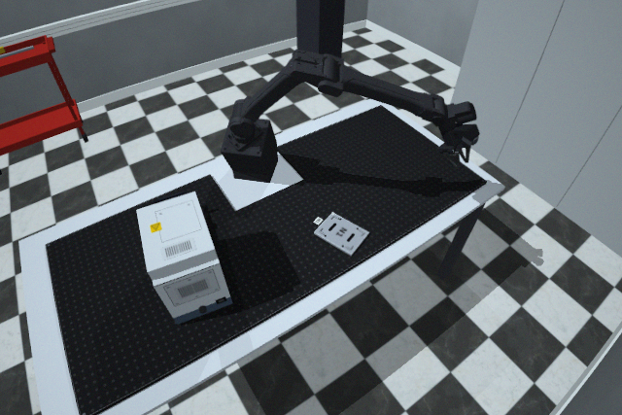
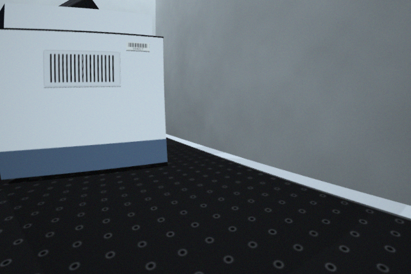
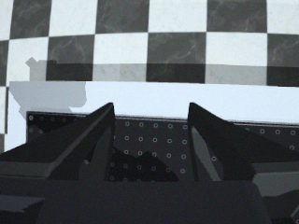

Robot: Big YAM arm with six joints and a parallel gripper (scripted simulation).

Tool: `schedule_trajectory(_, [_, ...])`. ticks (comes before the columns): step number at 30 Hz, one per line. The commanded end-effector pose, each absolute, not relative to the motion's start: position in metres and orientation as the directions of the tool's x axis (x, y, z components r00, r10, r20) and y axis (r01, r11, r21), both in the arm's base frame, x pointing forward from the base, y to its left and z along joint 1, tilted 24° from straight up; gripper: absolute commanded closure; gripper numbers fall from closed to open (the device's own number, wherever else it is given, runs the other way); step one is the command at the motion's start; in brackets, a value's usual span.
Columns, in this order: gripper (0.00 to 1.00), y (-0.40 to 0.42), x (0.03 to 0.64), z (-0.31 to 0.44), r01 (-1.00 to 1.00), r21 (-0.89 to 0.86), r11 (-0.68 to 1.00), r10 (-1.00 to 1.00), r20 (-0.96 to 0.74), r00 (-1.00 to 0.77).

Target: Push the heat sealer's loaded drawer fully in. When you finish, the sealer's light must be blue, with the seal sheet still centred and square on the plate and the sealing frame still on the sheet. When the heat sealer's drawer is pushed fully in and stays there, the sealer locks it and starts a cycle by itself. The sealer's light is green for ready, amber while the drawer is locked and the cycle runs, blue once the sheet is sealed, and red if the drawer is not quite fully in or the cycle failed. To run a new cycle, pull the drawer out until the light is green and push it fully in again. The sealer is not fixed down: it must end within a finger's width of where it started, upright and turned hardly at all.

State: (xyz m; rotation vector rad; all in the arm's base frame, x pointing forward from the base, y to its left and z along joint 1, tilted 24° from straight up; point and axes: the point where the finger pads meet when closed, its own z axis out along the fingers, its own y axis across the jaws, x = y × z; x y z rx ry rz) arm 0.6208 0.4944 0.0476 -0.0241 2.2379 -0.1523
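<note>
A matt white heat sealer [image 1: 176, 244] with a blue base band stands on a matt black perforated mat [image 1: 351, 184]; a pale grey plate [image 1: 341, 232] nearby looks smooth.

Table [image 1: 35, 269] — black mat [image 1: 381, 159], sealer [image 1: 175, 244], plate [image 1: 341, 232].

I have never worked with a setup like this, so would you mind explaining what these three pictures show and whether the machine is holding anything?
This is a single black robot arm mounted on a table with a dotted black mat. The top view looks down on the whole table, the exterior view sits low on the mat beside the white box, and the wrist view looks out past the arm's own fingers. On the mat stand a white heat sealer and a small grey plate lying flat. The end effector hovers over the table's far corner, well away from the sealer, half-closed with nothing between its fingers.
</note>
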Motion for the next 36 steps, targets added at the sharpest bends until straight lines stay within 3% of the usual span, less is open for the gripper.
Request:
schedule_trajectory(1, [0.55, 0.482, 0.632, 0.041, 0.052, -0.125, 0.991, -0.064, -0.770, -0.635])
schedule_trajectory(3, [0.55, 0.478, 0.639, 0.073, 0.049, -0.090, 0.995, -0.042, -0.797, -0.603])
schedule_trajectory(36, [0.55, 0.385, 0.707, 0.080, 0.157, -0.100, 0.982, 0.025, -0.765, -0.643])
